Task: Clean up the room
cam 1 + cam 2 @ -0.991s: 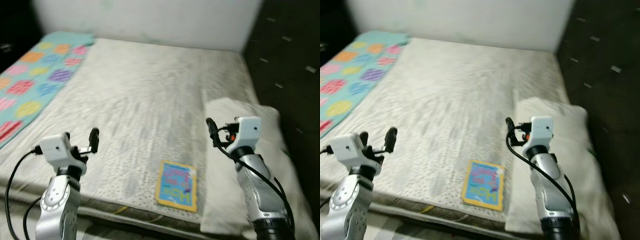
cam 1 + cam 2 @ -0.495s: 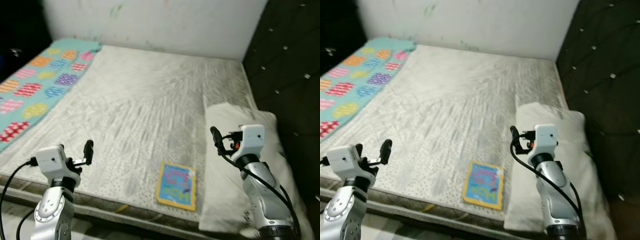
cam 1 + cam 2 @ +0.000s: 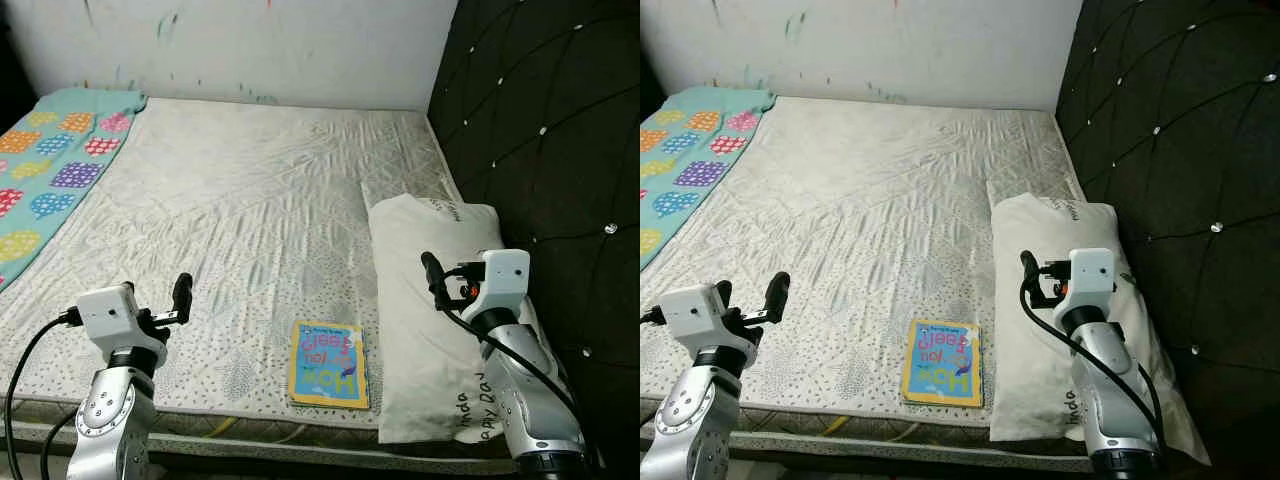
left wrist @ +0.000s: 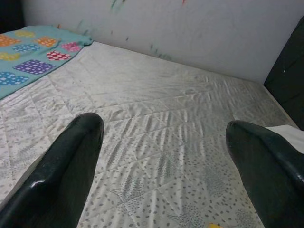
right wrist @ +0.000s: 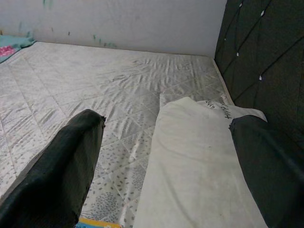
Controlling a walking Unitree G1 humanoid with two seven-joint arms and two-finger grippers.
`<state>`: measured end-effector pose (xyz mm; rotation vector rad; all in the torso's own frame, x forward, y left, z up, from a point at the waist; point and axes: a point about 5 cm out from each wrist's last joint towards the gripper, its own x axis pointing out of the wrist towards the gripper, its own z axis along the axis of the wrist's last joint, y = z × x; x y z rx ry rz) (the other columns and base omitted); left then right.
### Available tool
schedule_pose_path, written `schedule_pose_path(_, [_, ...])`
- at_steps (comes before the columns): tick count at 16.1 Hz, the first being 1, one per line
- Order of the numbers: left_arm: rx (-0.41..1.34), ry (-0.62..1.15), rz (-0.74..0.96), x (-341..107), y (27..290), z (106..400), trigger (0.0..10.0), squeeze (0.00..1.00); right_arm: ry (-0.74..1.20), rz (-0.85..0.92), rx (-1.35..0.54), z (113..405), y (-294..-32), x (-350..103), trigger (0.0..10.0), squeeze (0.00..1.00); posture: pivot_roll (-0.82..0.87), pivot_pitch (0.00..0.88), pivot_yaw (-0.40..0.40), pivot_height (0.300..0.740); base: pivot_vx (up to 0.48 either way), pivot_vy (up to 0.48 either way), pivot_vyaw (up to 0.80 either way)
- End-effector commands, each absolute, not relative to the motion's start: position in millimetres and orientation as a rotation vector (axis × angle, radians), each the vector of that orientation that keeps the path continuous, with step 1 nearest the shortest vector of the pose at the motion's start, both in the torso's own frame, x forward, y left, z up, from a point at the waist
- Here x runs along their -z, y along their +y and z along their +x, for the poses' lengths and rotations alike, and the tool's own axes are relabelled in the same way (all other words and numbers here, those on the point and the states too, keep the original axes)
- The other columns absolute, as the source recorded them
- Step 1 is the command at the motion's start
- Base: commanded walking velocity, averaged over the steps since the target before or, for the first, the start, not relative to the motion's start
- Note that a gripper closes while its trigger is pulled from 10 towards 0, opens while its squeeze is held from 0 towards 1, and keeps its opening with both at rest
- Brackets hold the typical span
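mattress [image 3: 250, 200] front edge: book [image 3: 329, 350] near pillow [image 3: 440, 310]; left gripper [image 4: 161, 156] and right gripper [image 5: 166, 161] wide, empty; risk: flat book slips off the edge when pinched.

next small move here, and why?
Probably lower the right gripper toward the yellow-bordered blue picture book lying flat near the mattress's front edge. Both grippers hover open and empty; the book sits beside the white pillow, nearer the right arm.
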<state>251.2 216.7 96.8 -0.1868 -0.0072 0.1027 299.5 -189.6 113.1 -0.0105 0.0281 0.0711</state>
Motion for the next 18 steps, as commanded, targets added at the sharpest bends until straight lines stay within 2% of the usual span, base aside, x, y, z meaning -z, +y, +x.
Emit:
schedule_pose_path(1, [-0.102, -0.004, -0.192, -95.3, 216.0, 252.4, 10.0, 0.0, 0.021, -0.01, -0.066, 299.7, -190.3, -115.8, 10.0, 0.0, -0.03, 0.0, 0.0, 0.74, 0.0, 0.0, -0.8])
schedule_pose_path(5, [-0.099, 0.0, -0.201, -94.0, 214.0, 252.9, 10.0, 0.0, 0.019, -0.013, -0.057, 298.6, -192.7, -115.8, 10.0, 0.0, -0.04, 0.0, 0.003, 0.74, 0.0, 0.0, -0.8])
schedule_pose_path(18, [-0.108, -0.003, -0.209, -94.8, 214.4, 257.1, 10.0, 0.0, 0.051, -0.069, -0.059, 302.2, -185.7, -111.0, 10.0, 0.0, -0.03, 0.0, 0.0, 0.74, 0.0, 0.0, 0.0])
